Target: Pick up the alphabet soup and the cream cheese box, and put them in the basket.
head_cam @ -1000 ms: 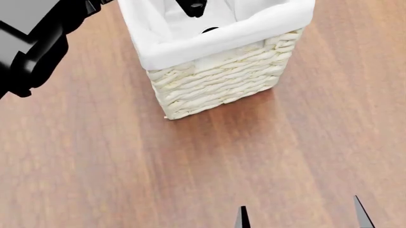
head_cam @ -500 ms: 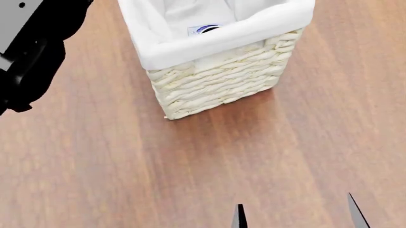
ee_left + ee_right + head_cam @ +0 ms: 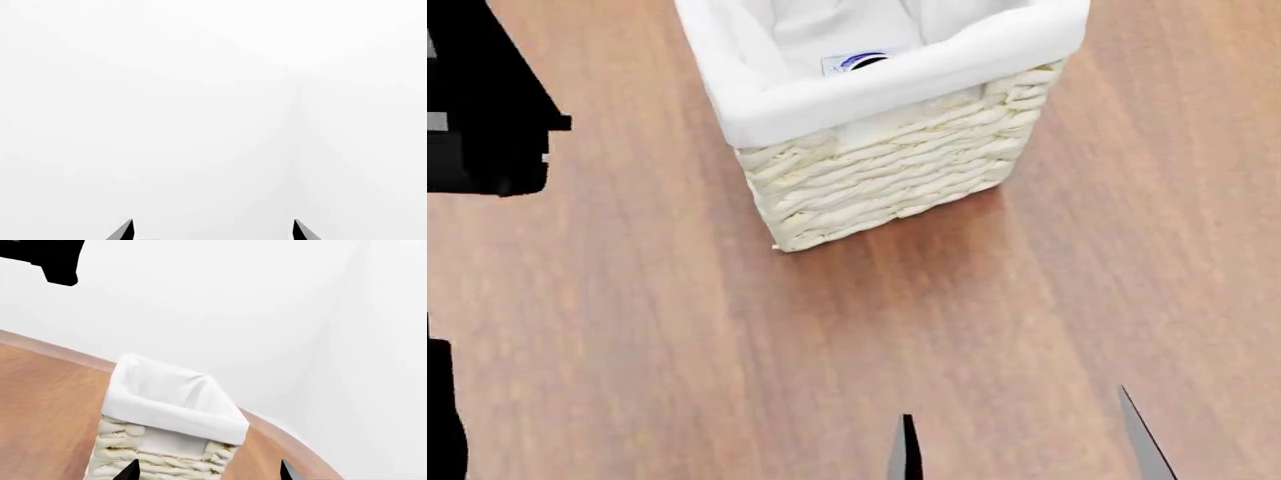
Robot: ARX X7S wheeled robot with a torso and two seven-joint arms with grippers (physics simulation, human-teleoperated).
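The cream-white woven basket (image 3: 881,170) with its white liner stands at the top middle of the head view and also shows in the right wrist view (image 3: 167,425). A small white box with a blue mark, the cream cheese box (image 3: 857,62), lies inside it against the near liner wall. The alphabet soup is out of view. My left gripper (image 3: 212,231) is open and empty, facing only a white wall; its black arm (image 3: 487,110) is at the left edge, clear of the basket. My right gripper (image 3: 1021,450) is open and empty, low and in front of the basket, and also shows in its wrist view (image 3: 208,471).
The wooden table top (image 3: 694,330) spreads around the basket. White walls (image 3: 267,300) and the table's far edge (image 3: 60,352) lie behind the basket. The black left arm (image 3: 47,257) hangs high at the left side.
My left arm has withdrawn from above the basket and swung out to the left. The cream cheese box now shows lying in the basket. My right fingertips have drifted slightly left.
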